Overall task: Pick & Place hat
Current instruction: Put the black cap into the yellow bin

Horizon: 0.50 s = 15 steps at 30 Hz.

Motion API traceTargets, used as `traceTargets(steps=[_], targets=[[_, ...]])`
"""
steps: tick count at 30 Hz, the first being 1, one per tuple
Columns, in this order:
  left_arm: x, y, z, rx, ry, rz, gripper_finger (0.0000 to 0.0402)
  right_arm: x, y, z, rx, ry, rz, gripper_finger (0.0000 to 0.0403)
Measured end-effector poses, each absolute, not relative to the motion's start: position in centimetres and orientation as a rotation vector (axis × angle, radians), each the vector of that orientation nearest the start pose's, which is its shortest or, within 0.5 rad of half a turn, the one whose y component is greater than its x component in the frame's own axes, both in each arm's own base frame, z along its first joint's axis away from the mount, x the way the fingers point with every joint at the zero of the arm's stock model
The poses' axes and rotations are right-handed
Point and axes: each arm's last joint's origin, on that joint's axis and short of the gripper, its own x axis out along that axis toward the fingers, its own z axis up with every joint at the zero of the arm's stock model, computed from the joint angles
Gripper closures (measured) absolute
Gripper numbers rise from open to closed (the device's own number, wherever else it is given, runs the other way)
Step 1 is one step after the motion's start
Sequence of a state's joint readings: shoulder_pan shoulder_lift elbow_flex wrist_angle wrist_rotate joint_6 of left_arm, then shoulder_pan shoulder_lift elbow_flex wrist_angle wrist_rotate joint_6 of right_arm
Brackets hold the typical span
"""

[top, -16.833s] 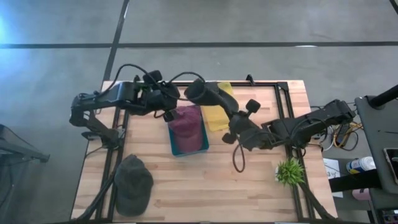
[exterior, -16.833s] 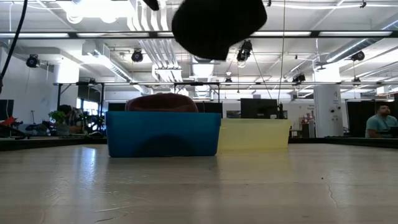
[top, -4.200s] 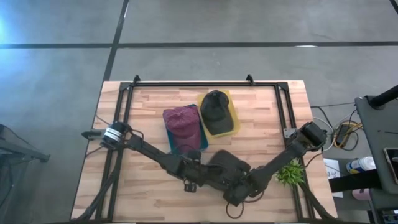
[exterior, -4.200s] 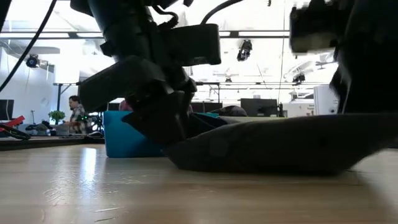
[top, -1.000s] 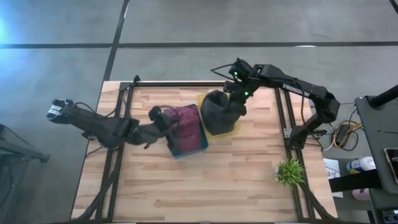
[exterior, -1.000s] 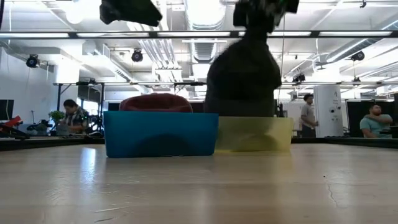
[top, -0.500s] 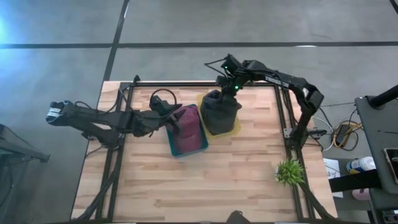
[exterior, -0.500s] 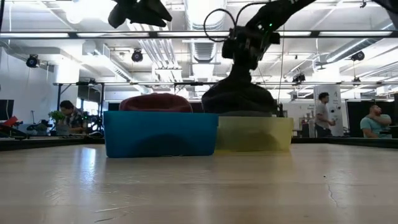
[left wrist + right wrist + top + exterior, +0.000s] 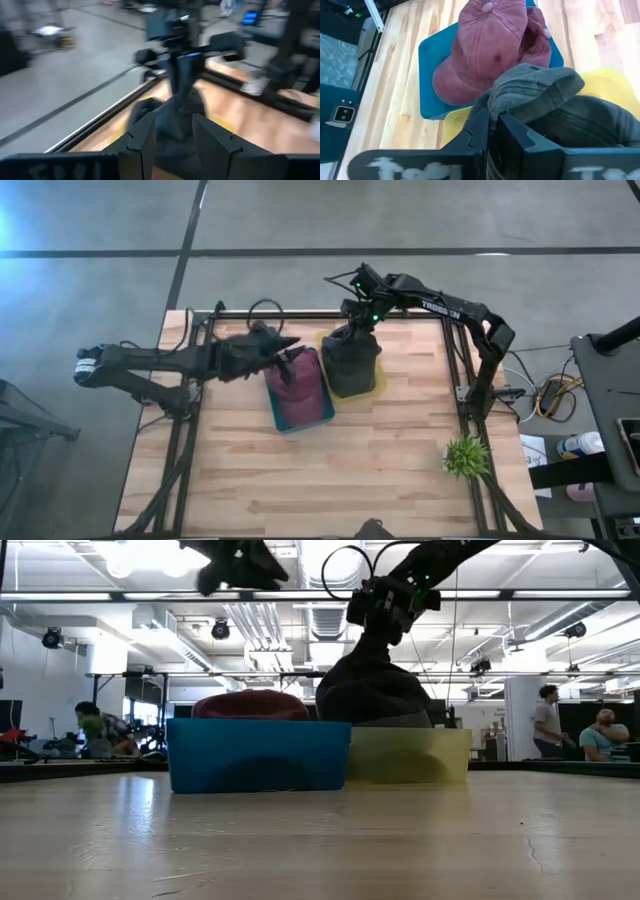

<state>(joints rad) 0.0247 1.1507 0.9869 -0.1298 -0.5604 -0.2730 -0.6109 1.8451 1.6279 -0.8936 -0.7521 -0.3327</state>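
A dark grey hat [image 9: 352, 362] sits slumped in the yellow bin [image 9: 378, 385], its peak drawn up to my right gripper [image 9: 358, 317], which is shut on it. In the low view the hat [image 9: 372, 695] rises above the yellow bin [image 9: 412, 755]. A maroon hat [image 9: 295, 378] lies in the blue bin [image 9: 305, 418] beside it. My left gripper [image 9: 287, 352] hovers open over the blue bin's far end, touching nothing. Its wrist view looks past the open gripper [image 9: 176, 137] at the grey hat [image 9: 182, 107]. My right gripper [image 9: 492, 131] pinches a bunched fold of cloth [image 9: 496, 102] at the grey hat's upper end between its two fingers. It comes from above, pointing down. The hat hangs a little below the fingers, and its lower part [image 9: 375, 712] rests in the yellow bin.
A small green plant [image 9: 465, 455] stands near the table's right near corner. Black frame rails [image 9: 455, 365] run along the table's sides and far edge. Bare wood [image 9: 330, 475] stretches across the near half. People [image 9: 548, 725] stand in the room beyond.
My right gripper has come down and shifted slightly toward the table's left, still shut on the grey hat. The hat, which hung tall above the yellow bin, now slumps wide in it. My left gripper has swung toward the far edge and the right, over the blue bin.
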Motion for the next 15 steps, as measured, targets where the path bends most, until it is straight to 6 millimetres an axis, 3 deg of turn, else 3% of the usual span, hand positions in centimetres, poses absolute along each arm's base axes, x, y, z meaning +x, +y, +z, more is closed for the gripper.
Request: traceTargets(steps=[5, 11, 15], targets=[[26.5, 4.9, 34.2, -0.173, 0.211, 0.39, 0.0278, 32.8, -19.8, 28.4, 0.383, 0.839, 0.253, 0.0352], [28.1, 10.2, 32.4, -0.145, 0.311, 0.419, 0.0278, 33.6, -18.5, 28.2, 0.294, 0.887, 0.235, 0.0304], [29.3, 14.0, 31.6, -0.094, 0.354, 0.3, 0.0278, 33.9, -18.2, 28.3, 0.279, 0.894, 0.212, 0.028]])
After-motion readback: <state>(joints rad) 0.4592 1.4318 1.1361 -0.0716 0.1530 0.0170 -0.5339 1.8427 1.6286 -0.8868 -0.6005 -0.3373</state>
